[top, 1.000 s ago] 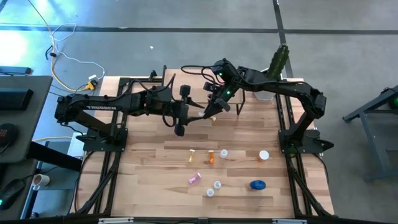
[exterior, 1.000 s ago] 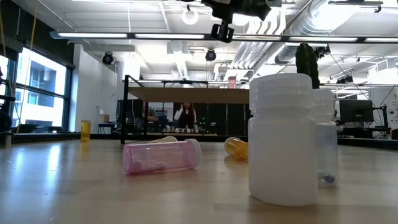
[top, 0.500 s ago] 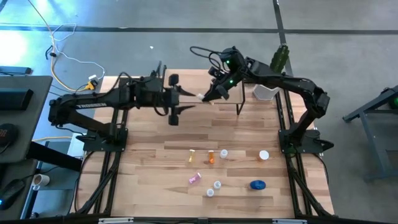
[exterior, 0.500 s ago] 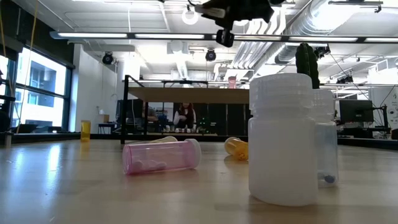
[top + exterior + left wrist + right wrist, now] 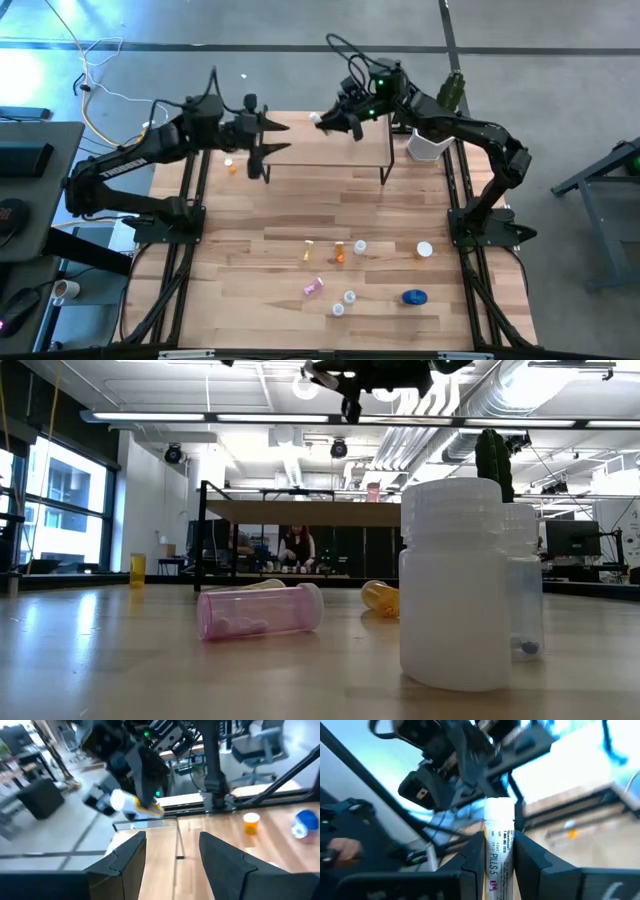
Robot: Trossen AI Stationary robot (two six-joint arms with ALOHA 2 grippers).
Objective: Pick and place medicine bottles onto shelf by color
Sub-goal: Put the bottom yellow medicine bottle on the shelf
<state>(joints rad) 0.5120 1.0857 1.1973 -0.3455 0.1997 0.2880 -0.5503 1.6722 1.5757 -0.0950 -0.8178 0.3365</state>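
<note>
Right pincer is raised above the far-left end of the shelf, clamped on a small yellowish bottle with a white cap; the right wrist view shows this bottle gripped between the two dark fingers, its printed label facing the camera. The left wrist view shows the same bottle protruding sideways from the right pincer.

Left pincer is also raised, just left of the shelf, its fingers standing apart with nothing between them.

An orange bottle lies on the surface left of the shelf, below the left arm.

In front of the shelf, the remaining bottles are scattered on the surface: a yellowish bottle, an orange bottle beside a white one, another orange bottle, a pink bottle lying on its side, two clear bottles and a blue jar.

A white pot holding a cactus stands just right of the shelf.
</note>
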